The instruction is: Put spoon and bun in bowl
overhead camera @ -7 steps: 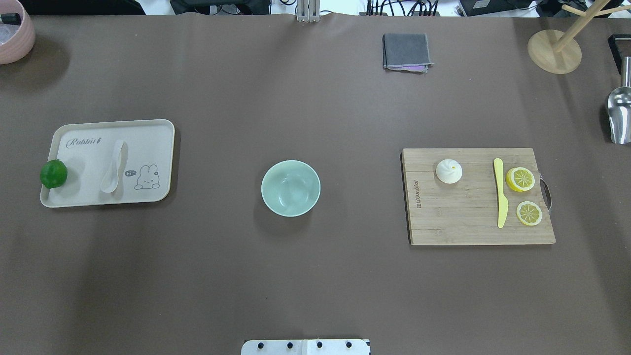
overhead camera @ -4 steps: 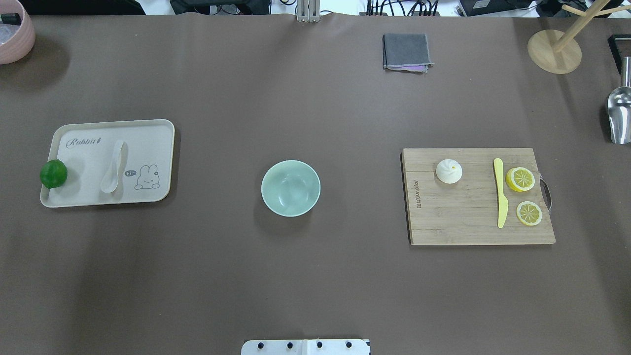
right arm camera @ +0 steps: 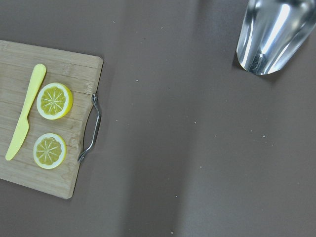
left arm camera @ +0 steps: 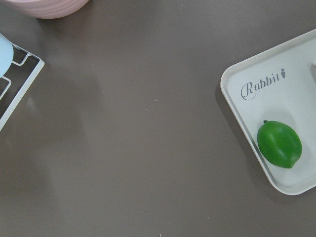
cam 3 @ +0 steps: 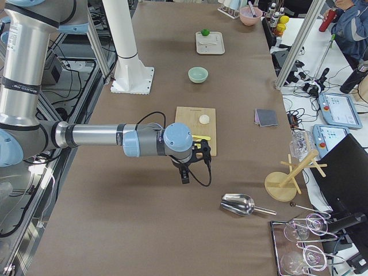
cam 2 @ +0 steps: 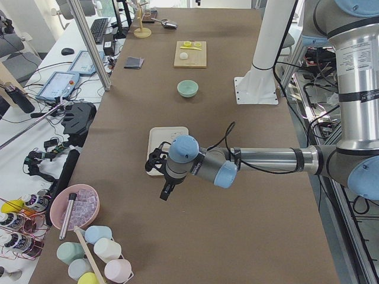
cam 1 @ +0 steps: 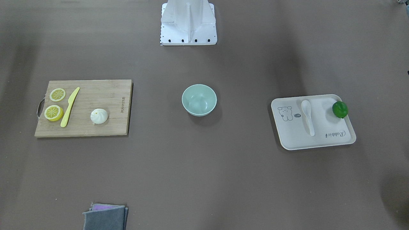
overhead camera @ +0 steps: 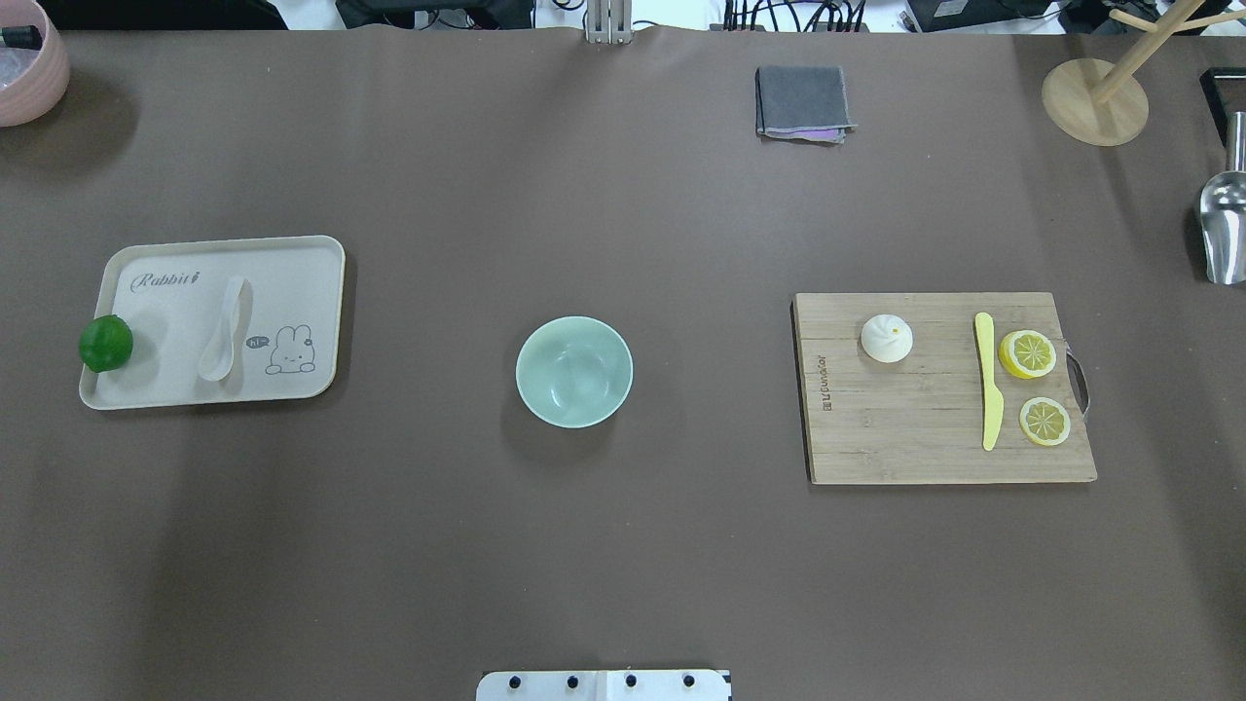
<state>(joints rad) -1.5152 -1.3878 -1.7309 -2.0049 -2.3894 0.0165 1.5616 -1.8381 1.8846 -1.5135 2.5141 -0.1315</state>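
The white spoon (overhead camera: 226,331) lies on a cream rabbit tray (overhead camera: 175,385) at the left, but at the right in the front view (cam 1: 308,116). The white bun (overhead camera: 887,338) sits on a wooden cutting board (overhead camera: 915,443) at the right, but at the left in the front view (cam 1: 99,116). The mint-green bowl (overhead camera: 573,371) stands empty in the middle, also in the front view (cam 1: 199,99). My left gripper (cam 2: 164,193) hovers beyond the tray's outer end. My right gripper (cam 3: 184,175) hovers beyond the board's handle end. Both show only in the side views, so I cannot tell whether they are open or shut.
A green lime (overhead camera: 105,343) sits on the tray's left edge. A yellow knife (overhead camera: 989,380) and two lemon slices (overhead camera: 1028,353) lie on the board. A folded grey cloth (overhead camera: 802,101), wooden stand (overhead camera: 1093,102), metal scoop (overhead camera: 1225,229) and pink bowl (overhead camera: 29,68) line the far edge.
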